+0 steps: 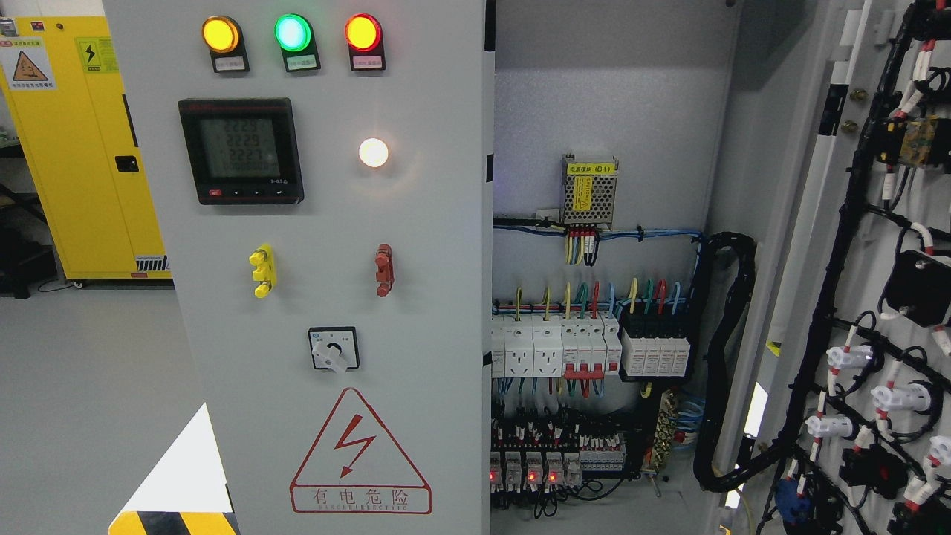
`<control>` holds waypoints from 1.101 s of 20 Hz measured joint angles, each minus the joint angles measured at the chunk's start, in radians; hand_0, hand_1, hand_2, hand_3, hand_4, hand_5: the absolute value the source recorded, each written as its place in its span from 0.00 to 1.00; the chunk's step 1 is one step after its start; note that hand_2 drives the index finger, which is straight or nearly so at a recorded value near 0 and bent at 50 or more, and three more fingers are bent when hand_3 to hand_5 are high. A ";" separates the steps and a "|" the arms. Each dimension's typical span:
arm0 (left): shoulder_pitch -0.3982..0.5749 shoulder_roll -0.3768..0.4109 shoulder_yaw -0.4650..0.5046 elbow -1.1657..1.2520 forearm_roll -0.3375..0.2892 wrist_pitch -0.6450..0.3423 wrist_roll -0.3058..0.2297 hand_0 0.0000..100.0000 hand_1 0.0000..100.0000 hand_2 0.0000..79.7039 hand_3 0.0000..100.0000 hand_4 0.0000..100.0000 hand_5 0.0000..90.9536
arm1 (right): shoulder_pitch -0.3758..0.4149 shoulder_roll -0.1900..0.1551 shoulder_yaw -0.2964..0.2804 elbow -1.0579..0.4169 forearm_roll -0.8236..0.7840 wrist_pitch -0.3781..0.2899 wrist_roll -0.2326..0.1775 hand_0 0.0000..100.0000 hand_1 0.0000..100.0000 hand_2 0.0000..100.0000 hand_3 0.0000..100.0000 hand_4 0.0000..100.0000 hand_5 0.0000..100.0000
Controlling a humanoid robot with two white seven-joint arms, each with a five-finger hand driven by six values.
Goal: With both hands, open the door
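Grey flooring and a yellow storage cabinet (82, 148) form the backdrop at the left; neither robot hand is in view, so the state of the fingers cannot be told.

Nearest the camera, at far right, the right door (877, 297) stands swung wide open — its inner face shows black cable looms and the backs of panel devices. It hangs at a steep slant to the view. Judged a stiff sheet-metal leaf, moderately heavy with the wiring it carries; it should swing on its hinges without flexing.

Next, the left door (334, 260) fills the centre, facing the camera and seemingly closed or nearly so. It carries three lit indicator lamps (291, 33), a digital meter (241, 151), a white lamp, yellow and red fittings, a rotary switch (333, 349) and a red shock-warning triangle (360, 453). No pull handle is visible. The painted face looks smooth and slippery; the free vertical edge at its right offers the only evident purchase. Lamps, meter and switch are fragile — not to be gripped.

Farthest, the cabinet interior (594, 111) shows a power supply (589, 192), breakers (587, 345) and lit relays; live parts, so keep fingers on the door edge.
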 measured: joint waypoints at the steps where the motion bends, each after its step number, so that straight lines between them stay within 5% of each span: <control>1: 0.000 0.000 0.000 0.000 0.000 -0.003 0.000 0.00 0.00 0.00 0.00 0.00 0.00 | -0.011 -0.001 0.002 -0.017 0.000 -0.011 0.000 0.21 0.11 0.00 0.00 0.00 0.00; 11: 0.000 0.000 0.001 0.001 -0.002 -0.008 -0.002 0.00 0.00 0.00 0.00 0.00 0.00 | -0.203 0.018 0.011 -0.136 0.000 -0.048 -0.001 0.21 0.11 0.00 0.00 0.00 0.00; 22: -0.001 0.000 -0.001 0.001 -0.003 0.002 0.003 0.00 0.00 0.00 0.00 0.00 0.00 | -0.496 0.094 0.002 -0.175 -0.014 0.170 0.000 0.21 0.10 0.00 0.00 0.00 0.00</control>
